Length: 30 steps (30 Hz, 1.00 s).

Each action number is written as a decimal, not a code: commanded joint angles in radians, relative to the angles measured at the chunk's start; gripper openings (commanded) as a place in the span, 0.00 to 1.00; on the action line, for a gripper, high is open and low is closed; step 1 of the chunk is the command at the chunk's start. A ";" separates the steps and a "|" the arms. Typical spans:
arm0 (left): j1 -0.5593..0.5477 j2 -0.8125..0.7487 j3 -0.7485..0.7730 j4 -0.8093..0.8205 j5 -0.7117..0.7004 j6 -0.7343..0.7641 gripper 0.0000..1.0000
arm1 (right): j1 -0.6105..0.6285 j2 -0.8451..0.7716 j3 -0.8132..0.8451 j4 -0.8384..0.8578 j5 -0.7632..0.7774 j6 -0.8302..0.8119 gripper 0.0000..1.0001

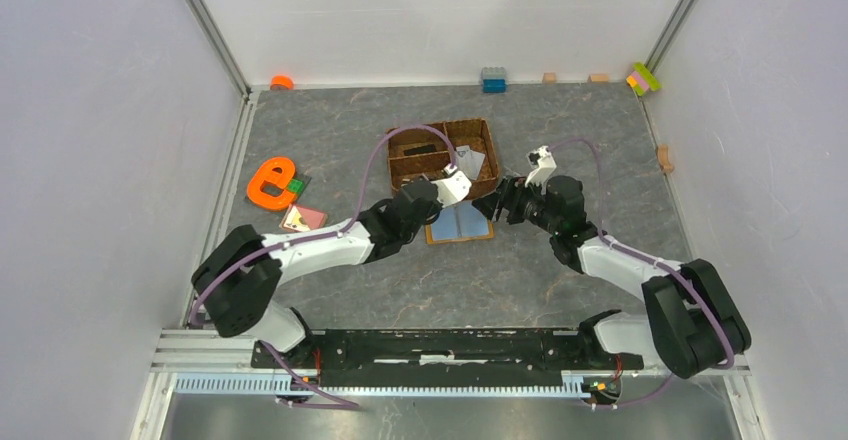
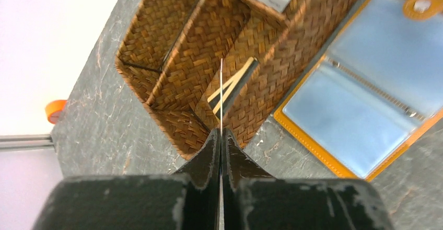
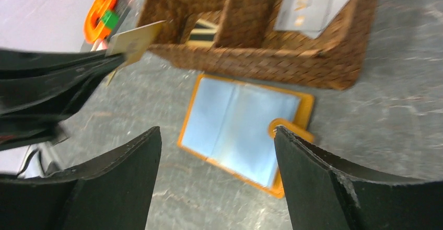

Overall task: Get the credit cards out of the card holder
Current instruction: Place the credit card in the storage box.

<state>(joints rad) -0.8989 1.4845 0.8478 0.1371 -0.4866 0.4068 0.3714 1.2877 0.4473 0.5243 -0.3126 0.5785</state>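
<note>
One card holder (image 3: 237, 128), one woven tray (image 3: 271, 65)

Grey marbled table (image 1: 560, 270): woven tray (image 2: 172, 89), open card holder (image 1: 460, 225) just beside it, orange e-shaped toy (image 1: 270, 182) left, blue brick (image 1: 492, 80) and maybe wooden blocks at far edge.

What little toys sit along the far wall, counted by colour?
Small orange piece: 1
Blue toy brick: 1
Small tan blocks: 2
Green, pink and yellow brick stack: 1
Total: 5
</note>
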 commanded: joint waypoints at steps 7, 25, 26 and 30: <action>-0.003 0.057 0.024 0.075 -0.042 0.227 0.02 | 0.017 -0.266 0.021 -0.153 0.039 -0.094 0.89; -0.002 0.199 0.110 0.191 -0.092 0.500 0.02 | -0.014 -0.592 -0.138 -0.121 0.337 -0.125 0.96; 0.000 0.204 0.112 0.194 -0.086 0.508 0.02 | -0.014 -0.628 -0.154 -0.116 0.362 -0.125 0.97; 0.028 0.187 0.099 0.200 -0.020 0.482 0.02 | -0.015 -0.731 -0.215 -0.083 0.433 -0.128 0.98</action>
<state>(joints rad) -0.8955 1.6928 0.9218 0.2821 -0.5392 0.8421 0.3607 0.6304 0.2764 0.3759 0.0059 0.4725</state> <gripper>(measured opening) 0.032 0.979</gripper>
